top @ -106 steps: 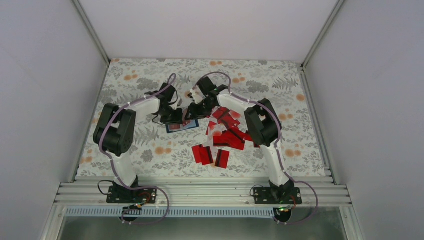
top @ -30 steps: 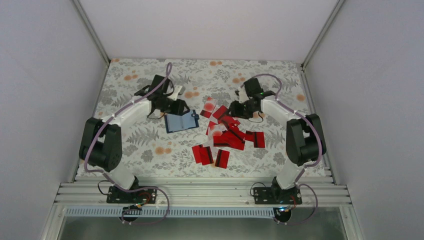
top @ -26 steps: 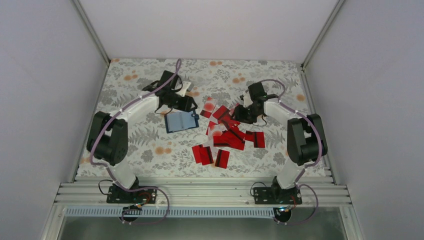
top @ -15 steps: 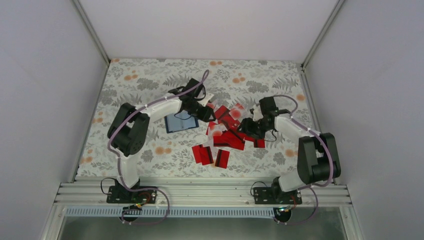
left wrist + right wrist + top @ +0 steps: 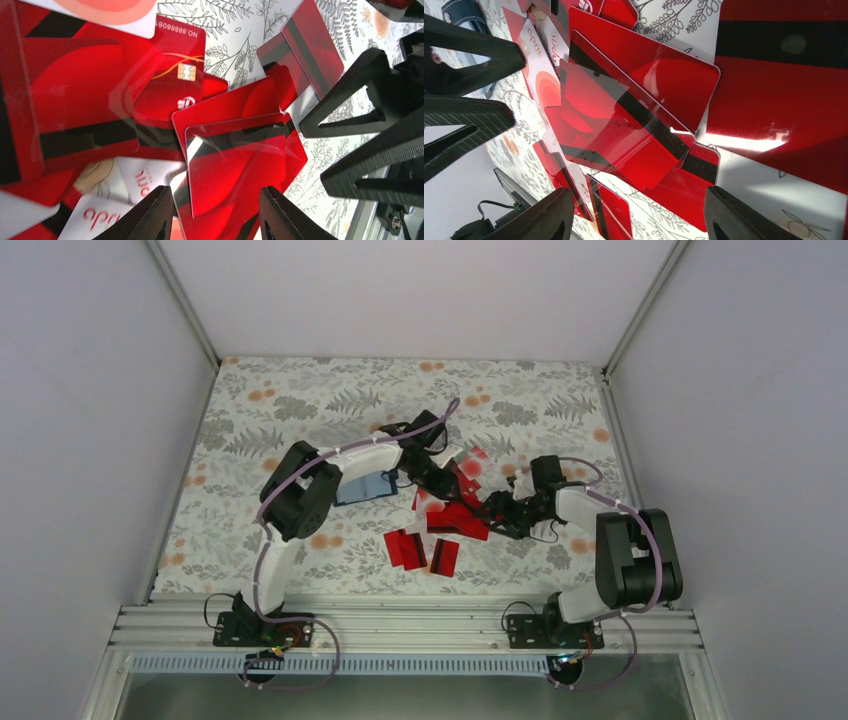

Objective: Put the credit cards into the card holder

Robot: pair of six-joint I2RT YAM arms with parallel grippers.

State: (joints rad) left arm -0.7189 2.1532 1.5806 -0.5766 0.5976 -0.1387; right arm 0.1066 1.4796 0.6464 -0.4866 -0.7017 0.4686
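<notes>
Card holder [image 5: 372, 487] contents unclear; credit cards [image 5: 460, 520] piled loose outside it; L fingers [image 5: 150, 215], R fingers [image 5: 549, 215] spread, empty.

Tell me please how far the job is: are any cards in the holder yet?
Done: nothing that shows; the inside of the card holder cannot be seen. In hand: the left gripper and right gripper hang open over the credit cards, holding none. Left: the whole red pile lies loose beside the holder, so every card must go in.
</notes>
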